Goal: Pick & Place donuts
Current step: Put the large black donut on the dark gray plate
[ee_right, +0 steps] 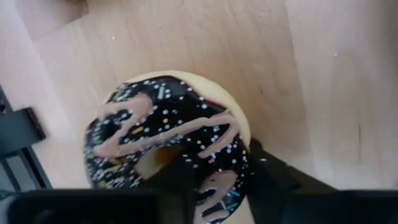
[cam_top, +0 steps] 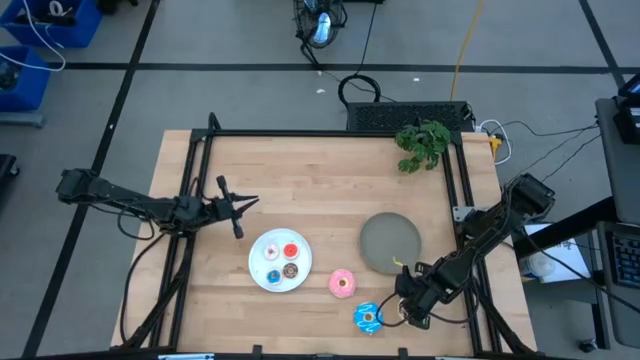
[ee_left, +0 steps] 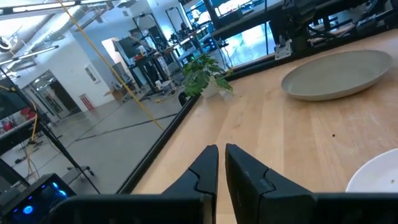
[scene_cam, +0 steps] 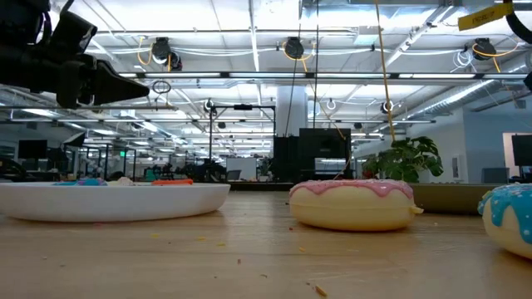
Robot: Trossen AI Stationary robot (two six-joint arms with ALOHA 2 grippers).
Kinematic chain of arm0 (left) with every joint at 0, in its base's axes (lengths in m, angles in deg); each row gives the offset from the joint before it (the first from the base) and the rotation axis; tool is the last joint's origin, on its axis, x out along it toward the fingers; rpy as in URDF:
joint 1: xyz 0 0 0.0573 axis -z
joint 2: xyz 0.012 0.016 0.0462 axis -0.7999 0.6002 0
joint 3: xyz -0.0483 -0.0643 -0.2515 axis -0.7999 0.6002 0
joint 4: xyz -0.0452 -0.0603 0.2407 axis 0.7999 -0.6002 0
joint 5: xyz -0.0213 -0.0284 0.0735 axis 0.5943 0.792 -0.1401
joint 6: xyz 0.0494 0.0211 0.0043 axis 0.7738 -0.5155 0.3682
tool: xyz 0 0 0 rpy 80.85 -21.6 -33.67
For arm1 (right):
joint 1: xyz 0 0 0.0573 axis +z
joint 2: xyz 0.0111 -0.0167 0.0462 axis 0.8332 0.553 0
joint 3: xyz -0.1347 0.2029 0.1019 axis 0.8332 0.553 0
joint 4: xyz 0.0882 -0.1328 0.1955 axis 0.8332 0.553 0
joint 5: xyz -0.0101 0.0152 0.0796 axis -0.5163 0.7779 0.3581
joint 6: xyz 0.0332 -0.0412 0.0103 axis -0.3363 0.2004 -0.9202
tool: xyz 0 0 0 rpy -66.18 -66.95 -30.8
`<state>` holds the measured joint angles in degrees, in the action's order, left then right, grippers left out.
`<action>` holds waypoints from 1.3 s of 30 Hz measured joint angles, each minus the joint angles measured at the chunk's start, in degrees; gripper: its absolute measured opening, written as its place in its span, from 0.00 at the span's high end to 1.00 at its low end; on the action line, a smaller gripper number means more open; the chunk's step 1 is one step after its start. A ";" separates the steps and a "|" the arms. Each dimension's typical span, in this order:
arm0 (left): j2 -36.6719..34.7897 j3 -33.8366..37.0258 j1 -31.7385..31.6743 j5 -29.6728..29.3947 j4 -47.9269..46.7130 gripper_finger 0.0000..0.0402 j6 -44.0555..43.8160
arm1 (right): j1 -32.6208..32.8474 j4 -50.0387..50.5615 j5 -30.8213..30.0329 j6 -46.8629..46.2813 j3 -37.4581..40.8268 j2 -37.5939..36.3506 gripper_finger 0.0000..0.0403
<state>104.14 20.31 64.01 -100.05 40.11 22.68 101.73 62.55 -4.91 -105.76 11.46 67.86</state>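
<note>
The right hand (ee_right: 214,186) pinches the dark brown drizzled donut (ee_right: 168,140) through its ring, near the surface's front right corner; it looks light, slightly squashy, best held across the ring wall.

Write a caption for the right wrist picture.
Right end effector gripping a chocolate-drizzled donut above the wooden table.

A robotics lab; ceiling cable reels (scene_cam: 293,48), framed workbench (cam_top: 300,170).

overhead and table-level cameras share the white plate (cam_top: 262,270).
</note>
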 joint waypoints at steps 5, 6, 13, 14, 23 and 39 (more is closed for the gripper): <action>-0.02 0.00 0.00 0.16 0.17 0.91 0.00 | -0.94 0.33 0.35 3.68 -1.18 -1.54 0.91; -0.02 0.00 0.00 0.17 0.23 0.91 0.00 | -1.36 0.79 0.29 4.49 -1.91 -1.94 0.93; -0.01 0.00 0.00 0.30 1.88 0.91 0.07 | -5.68 18.06 0.22 14.61 -15.94 -3.09 0.97; -0.02 0.00 0.00 0.32 2.28 0.91 0.08 | -6.78 22.39 -1.06 15.75 -18.92 -3.11 0.96; -0.02 0.00 0.00 0.35 2.63 0.91 0.12 | -19.73 43.52 -9.13 25.33 -32.84 -3.21 0.97; 0.00 0.00 0.00 0.37 2.61 0.91 1.20 | -39.39 40.66 -14.05 34.48 -31.92 -3.19 0.97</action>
<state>104.14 20.31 64.01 -99.68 42.72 23.88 62.34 103.21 -18.96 -71.28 -20.46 64.67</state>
